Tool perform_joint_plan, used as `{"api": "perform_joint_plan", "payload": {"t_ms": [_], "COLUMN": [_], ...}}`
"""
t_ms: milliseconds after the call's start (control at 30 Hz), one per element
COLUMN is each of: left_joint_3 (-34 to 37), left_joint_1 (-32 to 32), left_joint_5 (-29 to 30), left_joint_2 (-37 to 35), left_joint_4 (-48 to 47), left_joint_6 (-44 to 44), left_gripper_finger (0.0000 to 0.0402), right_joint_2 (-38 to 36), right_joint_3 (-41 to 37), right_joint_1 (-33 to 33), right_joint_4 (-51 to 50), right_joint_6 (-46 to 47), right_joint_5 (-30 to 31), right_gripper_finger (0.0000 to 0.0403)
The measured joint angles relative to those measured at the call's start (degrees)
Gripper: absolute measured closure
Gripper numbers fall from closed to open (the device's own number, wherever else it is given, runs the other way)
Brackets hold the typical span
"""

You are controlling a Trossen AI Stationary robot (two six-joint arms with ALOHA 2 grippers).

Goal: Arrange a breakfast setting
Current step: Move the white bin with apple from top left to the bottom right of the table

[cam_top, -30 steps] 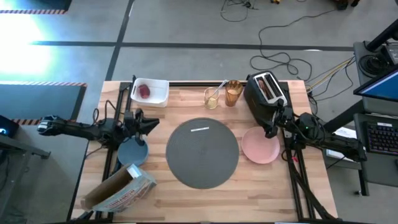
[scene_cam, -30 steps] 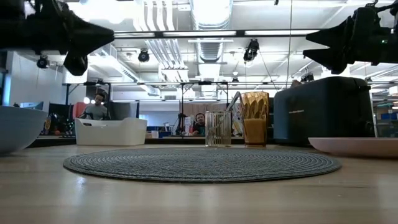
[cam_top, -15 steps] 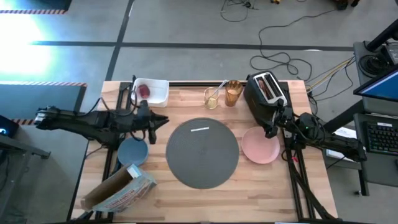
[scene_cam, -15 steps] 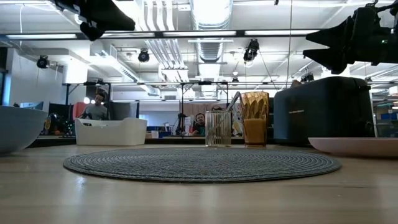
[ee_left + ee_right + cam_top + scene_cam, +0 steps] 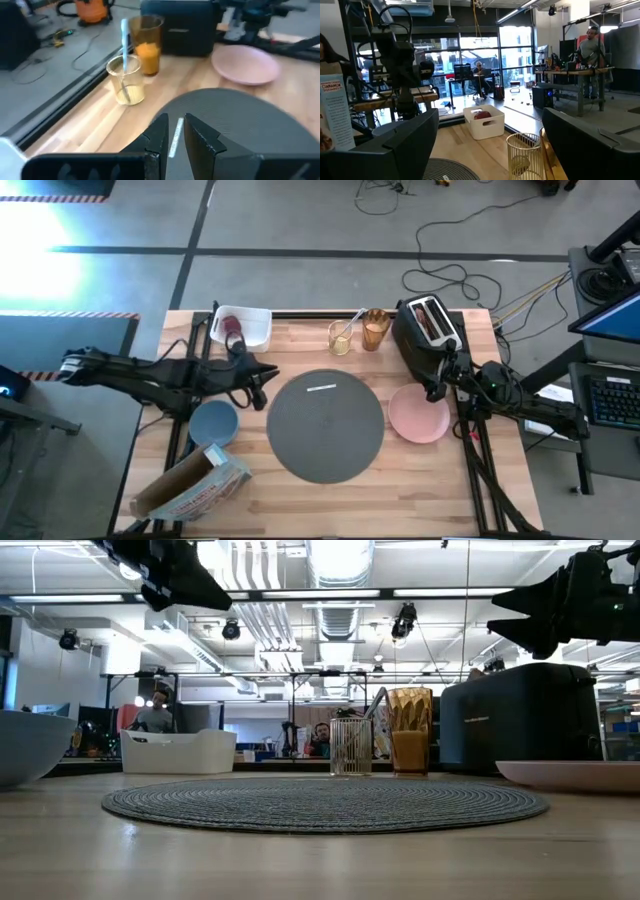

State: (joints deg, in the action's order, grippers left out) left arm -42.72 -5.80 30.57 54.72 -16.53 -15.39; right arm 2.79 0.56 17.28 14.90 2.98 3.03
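High view lays out the wooden counter [image 5: 420, 480] with the large round dark-grey mat [image 5: 325, 425] at its centre, a thin white strip [image 5: 321, 388] lying on the mat's far part. Next in size, the black toaster [image 5: 425, 330] stands at the far right, a toast slice [image 5: 428, 320] in its slot. A cereal box [image 5: 190, 480] lies at the near left corner. The pink plate [image 5: 418, 415] sits just right of the mat, in front of the toaster. The white rectangular tray [image 5: 255, 330] at the far left holds a red apple [image 5: 232, 326]. The small blue bowl [image 5: 213, 421] rests left of the mat. The amber tumbler [image 5: 375, 328] stands beyond the mat, beside a clear cup [image 5: 341, 338] with a utensil in it.

The left hand [image 5: 262, 374] is raised above the counter between tray and mat, its fingers nearly closed and holding nothing. The right hand [image 5: 436, 388] hovers by the toaster over the plate's far edge, fingers spread wide, empty.
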Motion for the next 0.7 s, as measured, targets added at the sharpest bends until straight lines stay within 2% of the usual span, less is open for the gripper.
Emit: {"api": "perform_joint_plan", "payload": {"t_ms": [100,367,700], "left_joint_3": [0.1,0.2,0.2], "left_joint_1": [0.1,0.3,0.3], "left_joint_5": [3.8,9.6,10.5], "left_joint_2": [1.7,2.3,3.9], "left_joint_4": [-1.1,-1.4,-3.1], "left_joint_6": [-4.2,-4.6,-8.1], "left_gripper_finger": [0.0354,0.0299,0.0249], "right_joint_2": [0.0,0.0,0.0], "right_joint_3": [0.0,0.0,0.0], "right_joint_1": [0.0,0.0,0.0], "right_joint_4": [0.0,0.0,0.0], "right_joint_6": [0.0,0.0,0.0], "right_joint_5": [0.0,0.0,0.0], "right_gripper_finger": [0.0057,0.0057,0.0057]}}
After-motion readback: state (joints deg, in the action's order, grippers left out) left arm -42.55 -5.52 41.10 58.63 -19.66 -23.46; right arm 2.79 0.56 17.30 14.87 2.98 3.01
